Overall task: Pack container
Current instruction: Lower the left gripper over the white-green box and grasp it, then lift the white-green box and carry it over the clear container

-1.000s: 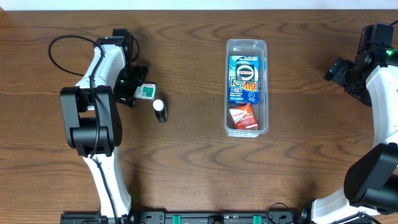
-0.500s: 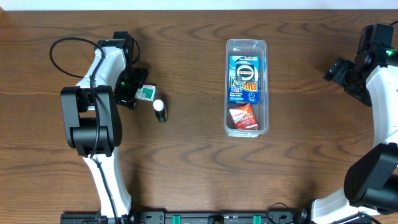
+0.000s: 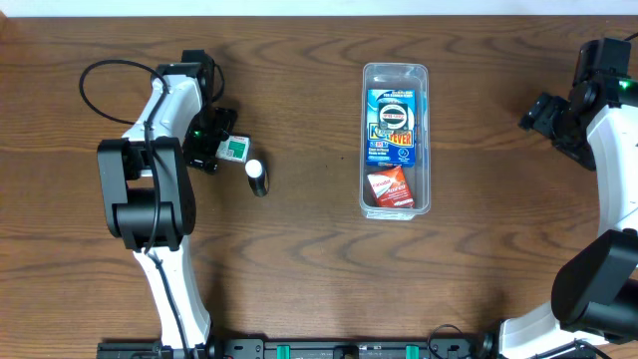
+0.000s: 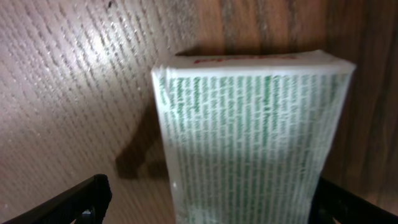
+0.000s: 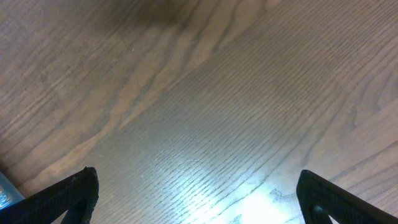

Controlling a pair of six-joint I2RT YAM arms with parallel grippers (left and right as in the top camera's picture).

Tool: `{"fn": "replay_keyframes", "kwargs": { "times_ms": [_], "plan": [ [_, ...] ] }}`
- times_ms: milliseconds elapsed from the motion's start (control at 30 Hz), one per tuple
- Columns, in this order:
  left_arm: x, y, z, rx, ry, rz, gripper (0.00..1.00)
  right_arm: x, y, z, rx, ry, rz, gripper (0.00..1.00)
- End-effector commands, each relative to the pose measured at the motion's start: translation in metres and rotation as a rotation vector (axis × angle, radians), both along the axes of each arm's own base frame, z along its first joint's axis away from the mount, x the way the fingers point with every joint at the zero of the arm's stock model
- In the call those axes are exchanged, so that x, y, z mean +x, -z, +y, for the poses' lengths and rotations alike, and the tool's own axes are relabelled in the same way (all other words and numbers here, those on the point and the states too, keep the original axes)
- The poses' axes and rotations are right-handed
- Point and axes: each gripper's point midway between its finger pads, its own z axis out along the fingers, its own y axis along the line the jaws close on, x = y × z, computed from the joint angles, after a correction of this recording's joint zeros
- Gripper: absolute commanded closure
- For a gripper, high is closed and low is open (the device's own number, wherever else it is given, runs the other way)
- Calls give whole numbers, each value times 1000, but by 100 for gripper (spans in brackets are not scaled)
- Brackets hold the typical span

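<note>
So the container (image 3: 420, 110) is a long, narrow, clear plastic bin with rounded corners. It sits on the wooden table (image 3: 319, 269) a bit right of centre, with its long side running far to near. It's got three things in it. A blue printed packet (image 3: 395, 125) fills most of the far and middle part, with a small dark box lying on it, and a small red-and-white packet (image 3: 389, 187) lies a bit crooked at the near end. Over on the left, the left gripper (image 3: 214, 148) is down at a small white-and-green box (image 3: 234, 149). Its jaws are spread wide with the box sitting between them, and there's a clear gap on at least one side, so it's not pinched. Just near and right of that box there's a little dark cylinder with a white end (image 3: 257, 178). The right gripper (image 3: 543, 112) is way off at the far right, well apart from the bin. Its jaws are wide apart too, with only bare wood under them.
</note>
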Motion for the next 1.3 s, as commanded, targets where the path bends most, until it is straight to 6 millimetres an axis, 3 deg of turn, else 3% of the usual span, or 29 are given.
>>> {"fn": "replay_keyframes", "kwargs": {
  "times_ms": [0, 333, 700, 767, 933, 1133, 1267],
  "plan": [
    [-7, 11, 7, 25, -3, 29, 2, -1, 1, -2, -2, 6, 4, 1],
    [-11, 21, 6, 24, -3, 32, 2, -1, 1, -2, -2, 6, 4, 1],
    [-13, 21, 0, -12, -5, 36, 46, -1, 1, -2, -2, 6, 4, 1],
    [-12, 21, -2, -28, -7, 35, 51, -1, 1, -2, -2, 6, 4, 1],
    [-12, 18, -5, -45, 9, 30, 52, -1, 1, -2, -2, 6, 4, 1],
    [-5, 1, -1, -45, 88, -18, 51, -1, 1, -2, -2, 6, 4, 1],
    [7, -35, 3, -36, 160, -116, 51, -1, 1, -2, -3, 6, 4, 1]
  ]
}}
